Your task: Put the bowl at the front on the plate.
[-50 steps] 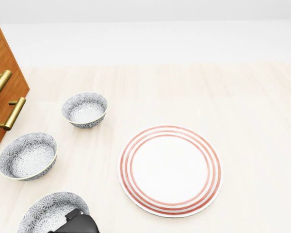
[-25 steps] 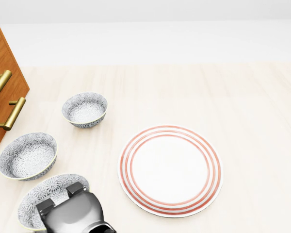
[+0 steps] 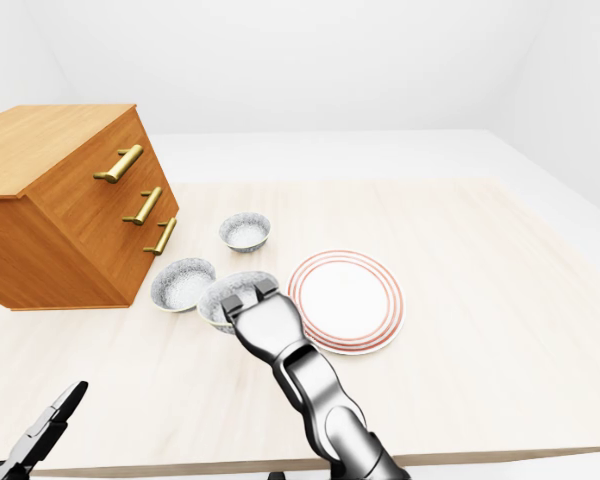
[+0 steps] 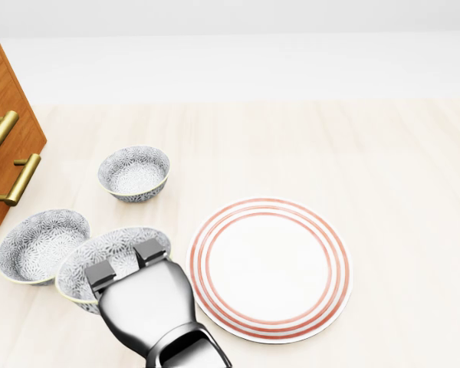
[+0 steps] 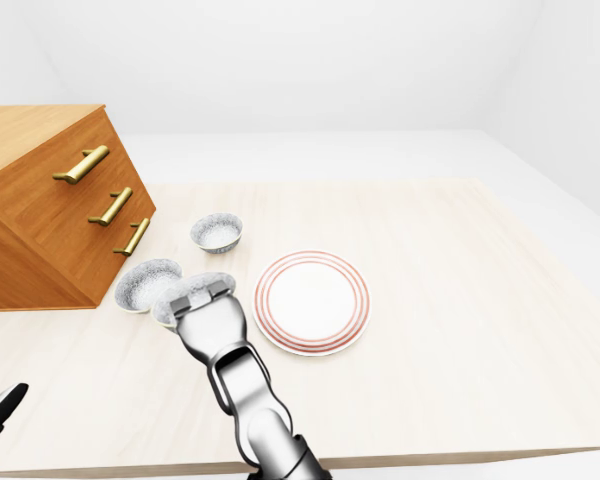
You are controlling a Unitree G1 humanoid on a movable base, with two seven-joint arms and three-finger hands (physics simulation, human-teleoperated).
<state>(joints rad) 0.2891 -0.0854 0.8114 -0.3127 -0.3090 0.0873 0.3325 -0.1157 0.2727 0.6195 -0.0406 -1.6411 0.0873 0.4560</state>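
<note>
The right hand (image 4: 146, 303) grips the near rim of the front bowl (image 4: 111, 247): 2 fingers (image 4: 149, 251) hook over the edge into the bowl, while the thumb is hidden beneath. Over the last second the hand has come up from the head view's bottom edge and the bowl has travelled with it, up and to the right, so the grasp is evidently holding. The bowl now sits just left of the plate (image 4: 268, 268), not yet over it, and overlaps the middle bowl (image 4: 38, 245) in the view; it looks lifted off the worktop (image 4: 399, 192). The far bowl (image 4: 134, 172) and the plate have not moved. What remains is a short carry to the right and a set-down. The left hand (image 3: 42, 432) hangs low at the left; I cannot tell its state.
</note>
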